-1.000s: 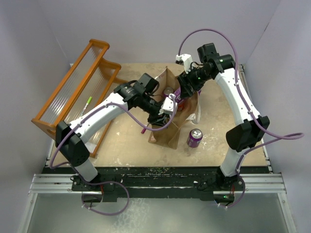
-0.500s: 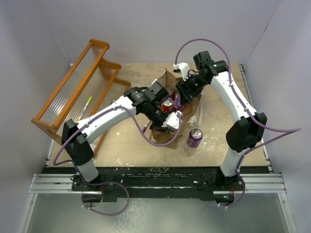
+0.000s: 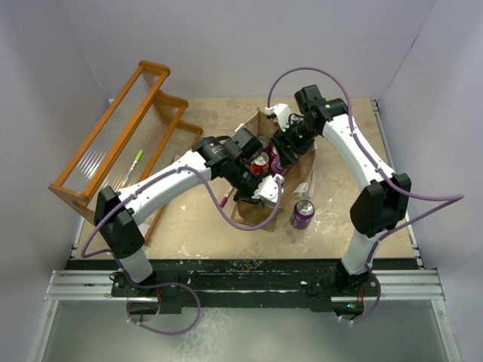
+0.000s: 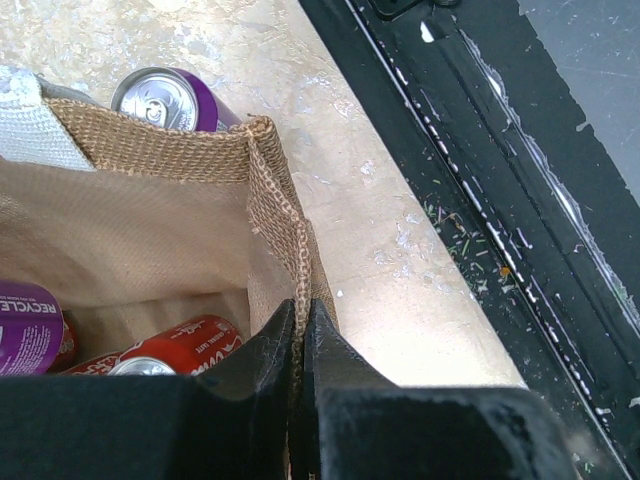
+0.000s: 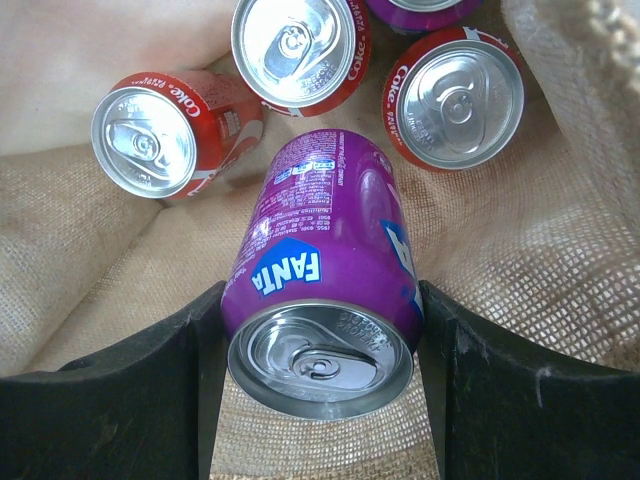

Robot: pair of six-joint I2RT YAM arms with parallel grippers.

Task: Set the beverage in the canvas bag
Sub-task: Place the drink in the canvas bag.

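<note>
Burlap bag (image 3: 300,167) stands open at the middle of the tabletop (image 3: 189,219), with both arms reaching into its mouth. Left gripper (image 4: 300,318) is closed narrow on the bag's rim, its fingers nipping the woven corner seam on the 6 o'clock side of the mouth. Right gripper (image 5: 320,335) reaches in from 1 o'clock and holds a purple Fanta can (image 5: 325,250) by its sides, with one finger at 9 o'clock of the can and one at 3 o'clock. The can is inside the bag, tilted, with its lid toward the wrist camera. Whether it touches the cloth below cannot be told. Three Coke cans (image 5: 150,140) show their lids in the bag beyond it, at 10, 12 and 1 o'clock of the Fanta can. The edge of a second purple can (image 5: 420,8) shows past them. A purple loose can (image 3: 303,213) stands upright on the tabletop just beside the bag, at its 4 o'clock. Orange rack (image 3: 113,151) sits at 9 to 10 o'clock, well apart from the bag.
</note>
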